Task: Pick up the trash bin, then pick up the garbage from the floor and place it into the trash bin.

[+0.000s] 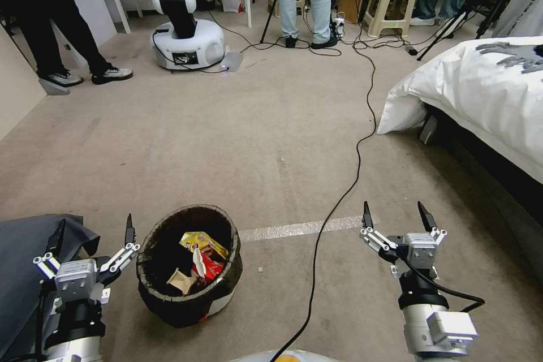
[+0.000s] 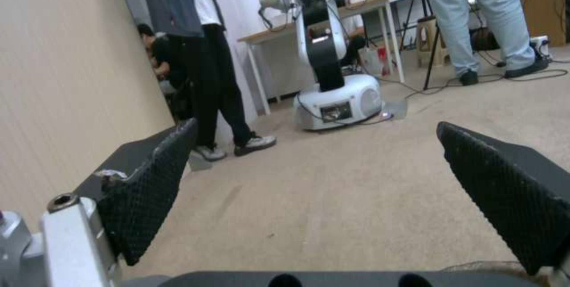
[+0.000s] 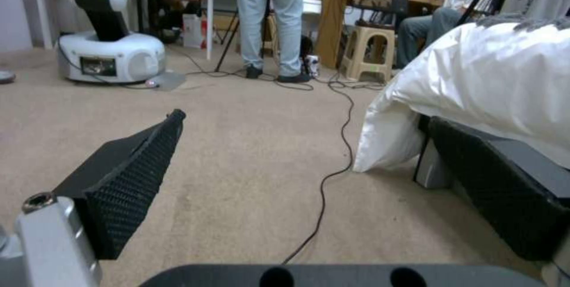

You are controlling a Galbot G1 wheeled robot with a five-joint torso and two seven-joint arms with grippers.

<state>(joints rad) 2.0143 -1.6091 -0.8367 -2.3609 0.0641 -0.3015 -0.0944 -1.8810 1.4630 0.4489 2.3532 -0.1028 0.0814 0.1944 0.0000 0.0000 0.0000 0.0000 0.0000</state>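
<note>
The trash bin (image 1: 169, 305), white with a dark bag liner over its rim, stands on the carpet at the lower left of the head view. Inside it lies the garbage (image 1: 201, 257): yellow and red wrappers and white tissue. My left gripper (image 1: 93, 228) hovers open just left of the bin, holding nothing. My right gripper (image 1: 396, 210) is open too, well to the right of the bin beyond a black cable. In the wrist views the left gripper (image 2: 318, 144) and the right gripper (image 3: 309, 120) show spread fingers over bare carpet.
A black cable (image 1: 350, 181) runs across the floor between bin and right gripper. A bed with a white duvet (image 1: 486, 96) fills the right side. Another robot's white base (image 1: 186, 42), people's legs, a stool (image 1: 390, 8) and a wall (image 2: 65, 77) lie beyond. Grey cloth (image 1: 22, 260) lies at left.
</note>
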